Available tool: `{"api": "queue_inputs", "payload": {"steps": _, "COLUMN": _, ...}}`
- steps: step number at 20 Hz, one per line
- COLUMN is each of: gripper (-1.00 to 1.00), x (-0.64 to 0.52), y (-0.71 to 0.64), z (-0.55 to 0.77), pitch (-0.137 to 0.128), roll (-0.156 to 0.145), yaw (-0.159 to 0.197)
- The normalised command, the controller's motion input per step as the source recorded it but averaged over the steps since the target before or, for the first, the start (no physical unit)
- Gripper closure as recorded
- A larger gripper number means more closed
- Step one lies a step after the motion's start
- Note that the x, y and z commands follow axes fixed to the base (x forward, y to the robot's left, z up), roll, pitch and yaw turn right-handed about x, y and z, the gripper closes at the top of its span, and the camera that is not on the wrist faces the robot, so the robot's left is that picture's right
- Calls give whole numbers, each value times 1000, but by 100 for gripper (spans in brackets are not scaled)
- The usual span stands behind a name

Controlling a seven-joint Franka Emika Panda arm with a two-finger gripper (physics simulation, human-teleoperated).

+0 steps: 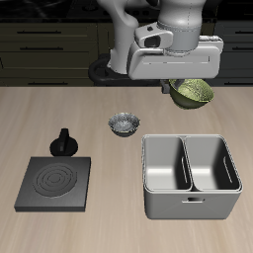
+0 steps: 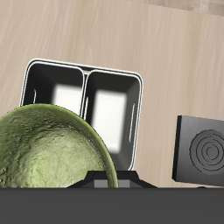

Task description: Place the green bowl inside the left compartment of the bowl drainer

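Observation:
The green bowl (image 1: 194, 93) hangs tilted in the air above the table, behind the bowl drainer (image 1: 191, 201). My gripper (image 1: 180, 87) is shut on its rim, with the fingertips mostly hidden by the bowl and the hand. In the wrist view the green bowl (image 2: 48, 150) fills the near foreground, its green inside facing the camera. Beyond it lies the bowl drainer (image 2: 83, 68), a grey tub with two deep bins. The left compartment (image 1: 166, 164) (image 2: 111, 114) holds nothing, and neither does the bin beside it.
A grey-white patterned bowl (image 1: 123, 124) sits on the table just behind the drainer's corner. A flat black stove plate (image 1: 54, 184) (image 2: 203, 150) lies on the table's other side, with its small black knob (image 1: 63, 143) behind it.

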Motion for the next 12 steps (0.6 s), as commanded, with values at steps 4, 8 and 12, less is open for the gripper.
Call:
{"api": "queue_inputs", "payload": {"steps": 4, "gripper": 100, "x": 222, "y": 51, "z": -65, "pitch": 15, "roll": -10, "yaw": 13}}
{"api": "queue_inputs", "payload": {"steps": 8, "gripper": 100, "x": 66, "y": 179, "z": -157, "pitch": 38, "roll": 11, "yaw": 9}}
{"api": "queue_inputs", "payload": {"steps": 12, "gripper": 100, "x": -56, "y": 264, "z": -115, "pitch": 21, "roll": 45, "yaw": 10}}
